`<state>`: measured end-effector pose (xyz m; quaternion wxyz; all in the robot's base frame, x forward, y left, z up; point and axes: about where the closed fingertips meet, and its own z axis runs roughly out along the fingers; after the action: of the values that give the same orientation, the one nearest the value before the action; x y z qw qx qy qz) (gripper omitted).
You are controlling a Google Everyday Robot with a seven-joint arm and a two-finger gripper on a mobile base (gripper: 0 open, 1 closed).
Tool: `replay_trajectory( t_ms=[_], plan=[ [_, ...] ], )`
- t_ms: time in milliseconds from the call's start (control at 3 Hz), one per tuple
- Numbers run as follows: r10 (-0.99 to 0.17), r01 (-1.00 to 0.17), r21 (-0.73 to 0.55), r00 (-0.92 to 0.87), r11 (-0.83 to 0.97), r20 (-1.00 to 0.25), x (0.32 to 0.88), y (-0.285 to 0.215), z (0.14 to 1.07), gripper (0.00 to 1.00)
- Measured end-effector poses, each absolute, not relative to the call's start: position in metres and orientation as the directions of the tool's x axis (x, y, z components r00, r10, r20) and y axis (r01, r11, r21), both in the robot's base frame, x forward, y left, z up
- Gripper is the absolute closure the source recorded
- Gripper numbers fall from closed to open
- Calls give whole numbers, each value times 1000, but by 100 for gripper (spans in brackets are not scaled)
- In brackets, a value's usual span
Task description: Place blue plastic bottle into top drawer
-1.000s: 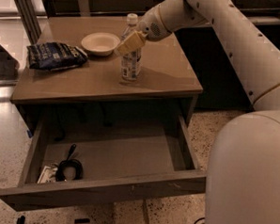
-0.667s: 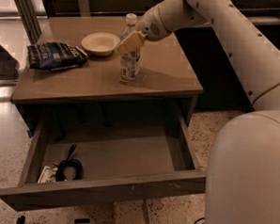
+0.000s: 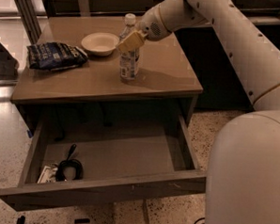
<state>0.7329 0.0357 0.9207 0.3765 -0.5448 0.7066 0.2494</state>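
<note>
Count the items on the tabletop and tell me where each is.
3. The snack bag lies at the left edge, the bowl sits toward the back, and the blue plastic bottle stands upright near the middle, with the gripper at its upper part. The arm could hide others.

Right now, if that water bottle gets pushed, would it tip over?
Probably: the bottle stands tall and narrow on the table, so a high push, where the tool sits by its neck, could topple it. It looks clear, thin plastic, likely light and squashy.
</note>
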Motion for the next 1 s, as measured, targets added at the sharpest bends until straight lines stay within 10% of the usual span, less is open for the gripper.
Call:
replay_trajectory(
  t_ms=[1000],
  plan=[
    [-541,-976,-103,-18,192,-841,642,33,960,100]
  ],
)
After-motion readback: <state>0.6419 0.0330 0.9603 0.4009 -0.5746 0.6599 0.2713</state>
